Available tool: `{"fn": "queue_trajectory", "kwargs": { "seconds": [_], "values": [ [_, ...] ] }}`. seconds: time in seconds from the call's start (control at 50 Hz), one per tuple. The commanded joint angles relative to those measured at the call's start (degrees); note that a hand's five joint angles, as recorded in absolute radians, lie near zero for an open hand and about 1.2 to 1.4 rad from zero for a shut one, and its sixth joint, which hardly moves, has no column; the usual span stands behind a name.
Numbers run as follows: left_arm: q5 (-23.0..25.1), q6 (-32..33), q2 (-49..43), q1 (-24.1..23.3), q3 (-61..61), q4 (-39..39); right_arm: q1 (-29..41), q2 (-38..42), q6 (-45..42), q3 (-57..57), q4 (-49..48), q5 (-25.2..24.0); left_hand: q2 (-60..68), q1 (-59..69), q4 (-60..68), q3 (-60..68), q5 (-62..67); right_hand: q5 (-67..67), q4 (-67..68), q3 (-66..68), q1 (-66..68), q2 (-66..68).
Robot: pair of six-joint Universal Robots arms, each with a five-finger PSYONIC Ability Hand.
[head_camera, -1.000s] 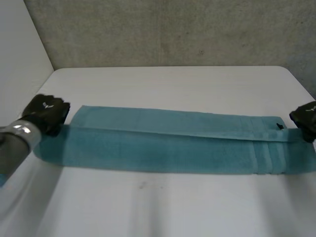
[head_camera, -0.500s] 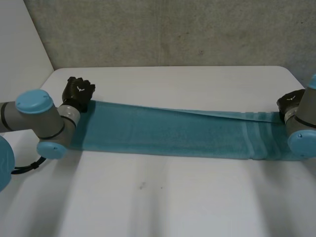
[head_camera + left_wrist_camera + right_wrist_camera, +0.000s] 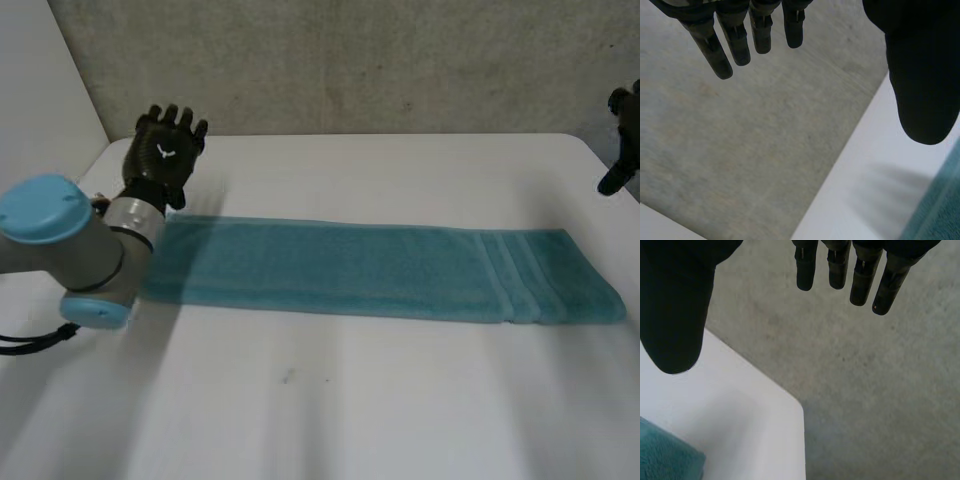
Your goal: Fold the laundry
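Head view: teal towel (image 3: 380, 270) lies flat with bare white table (image 3: 330, 400) all around. Left hand (image 3: 160, 155) and right hand (image 3: 627, 140) hover past its far corners, fingers straight, holding nothing.

Head view: right hand (image 3: 626, 108) is cut by the frame edge, palm mostly out of sight. Left end of the towel (image 3: 380, 270) lies hidden behind the left arm (image 3: 75, 250). Wrist views catch a corner of towel at the frame edge, the rest cut off.
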Motion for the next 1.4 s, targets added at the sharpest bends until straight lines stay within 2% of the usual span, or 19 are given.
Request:
{"fn": "queue_trajectory", "kwargs": {
  "seconds": [0.02,0.16,0.18,0.22,0.28,0.32,0.44,0.8,0.88,1.1,1.14,1.16,1.18,1.2,1.36,1.4],
  "values": [
    [-0.25,-2.22,11.69,0.29,-10.96,-0.57,-5.96,-7.76,-2.03,11.08,1.92,-11.43,-1.85,-1.32,-1.83,-2.46,-2.71,-3.80,-3.41,-2.42,-2.05,-2.79],
    [-0.25,-10.23,18.48,0.29,-18.54,-1.45,-15.90,-8.21,-6.77,21.11,2.72,-22.16,-1.85,-1.32,-1.83,-2.46,-2.71,5.02,5.40,6.40,6.76,6.03],
    [-0.25,-13.10,19.79,0.55,-19.67,-2.41,-15.91,-8.21,-6.78,21.13,2.72,-22.18,-1.85,-1.32,-1.83,-2.46,-2.71,5.03,5.42,6.41,6.78,6.04],
    [-0.25,-18.90,21.20,0.82,-20.91,-5.65,-17.31,-6.72,-8.18,23.05,2.55,-25.51,-1.85,-1.32,-1.83,-2.46,-2.71,9.38,9.77,10.76,11.13,10.40],
    [-0.25,-21.39,21.29,0.82,-21.09,-7.78,-17.84,-2.69,-9.41,24.02,2.11,-27.35,-1.85,-1.32,-1.83,-2.46,-2.71,11.58,11.97,12.96,13.33,12.60],
    [-0.25,-24.72,21.29,1.08,-21.09,-12.06,-18.45,-1.36,-9.94,24.11,2.11,-27.89,-1.85,-1.32,-1.83,-2.46,-2.71,12.59,12.98,13.97,14.34,13.60],
    [-0.33,-26.22,21.29,1.26,-21.18,-15.07,-19.78,1.63,-10.65,24.29,-0.96,-28.94,-1.85,-1.32,-1.83,-2.46,-2.71,21.00,21.38,22.38,22.74,22.01],
    [-0.16,-26.40,21.20,1.87,-22.32,-14.20,-20.13,7.96,-10.82,22.89,-3.43,-29.48,-1.85,-1.32,-1.83,-2.46,-2.71,24.04,24.42,25.42,25.78,25.05],
    [-0.16,-26.40,21.12,1.78,-22.32,-14.02,-20.13,8.67,-11.00,22.18,-3.61,-29.48,-1.85,-1.32,-1.83,-2.46,-2.71,28.08,28.46,29.46,29.82,29.09],
    [-0.16,-26.40,21.03,1.87,-22.32,-14.02,-20.13,9.55,-10.91,21.48,-5.19,-29.48,-1.85,-1.32,-1.83,-2.46,-2.71,43.72,44.11,45.10,45.47,44.73],
    [-0.16,-26.40,21.03,1.87,-22.32,-14.02,-20.04,9.55,-10.91,21.30,-5.19,-29.48,-1.85,-1.32,-1.83,-2.46,-2.71,54.08,54.46,55.46,55.82,55.09],
    [-0.16,-26.40,21.03,1.87,-22.32,-14.02,-20.04,9.55,-10.91,21.30,-5.19,-29.48,-1.85,-1.32,-1.83,-2.46,-2.71,54.15,54.53,55.53,55.89,55.16],
    [-0.16,-26.40,21.03,1.78,-22.32,-14.02,-20.13,9.72,-11.00,20.95,-5.36,-29.39,-1.85,-1.32,-1.83,-2.46,-2.71,66.08,66.47,67.46,67.83,67.09],
    [-0.16,-26.40,21.03,1.78,-22.32,-14.02,-20.13,9.72,-11.00,20.95,-5.36,-29.39,-1.85,-1.32,-1.83,-2.46,-2.71,66.20,66.59,67.58,67.95,67.21],
    [-0.16,-26.40,21.03,1.78,-22.58,-14.02,-21.01,10.25,-10.56,18.75,-6.86,-26.40,-1.85,-1.32,-1.83,-2.46,-2.71,66.20,66.59,67.58,67.95,67.21],
    [-0.16,-26.40,21.20,1.78,-22.67,-14.02,-23.54,10.42,-10.82,16.13,-7.21,-22.20,-1.85,-1.32,-1.83,-2.46,-2.71,66.20,66.59,67.58,67.95,67.21]
  ]
}}
